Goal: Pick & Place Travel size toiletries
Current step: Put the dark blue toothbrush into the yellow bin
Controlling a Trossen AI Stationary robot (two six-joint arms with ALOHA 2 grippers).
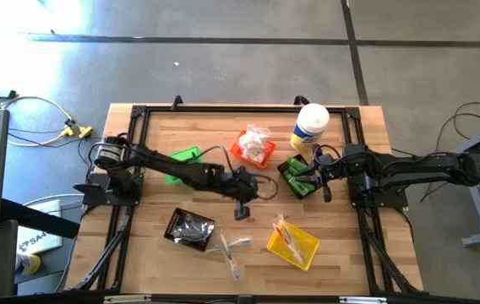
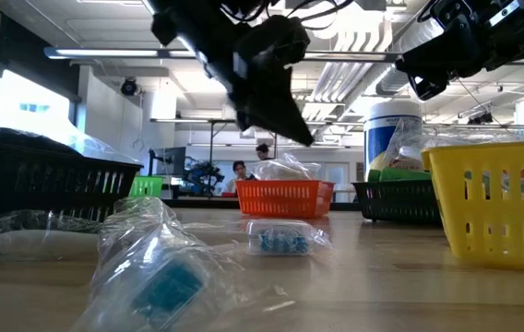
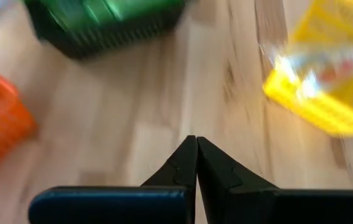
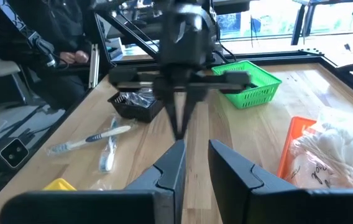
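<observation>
Wooden planks make up the bench (image 1: 155,245), bordered by a black frame, with bins spread across it and a bare strip of wood down the middle. Over that strip hangs the left gripper (image 1: 242,209), its fingers (image 3: 192,163) pressed tip to tip with nothing between them, clear of every bin. The right gripper (image 1: 314,179) sits above the dark bin (image 1: 295,177) of green toiletries (image 1: 294,165) near the right edge; its fingers (image 4: 176,163) stand slightly apart, and nothing shows between them in the right wrist view. Clear-wrapped toothbrushes (image 1: 231,251) lie loose on the wood near the front edge, between the black bin (image 1: 189,229) of dark pieces and the yellow bin (image 1: 293,243), which holds thin wrapped sticks. White crinkly packets (image 1: 256,142) fill the orange bin (image 1: 242,152) toward the back. A green bin (image 1: 184,157) lies partly under the left arm. A white-lidded canister (image 1: 309,127) stands near the back edge, just beside the dark bin.
</observation>
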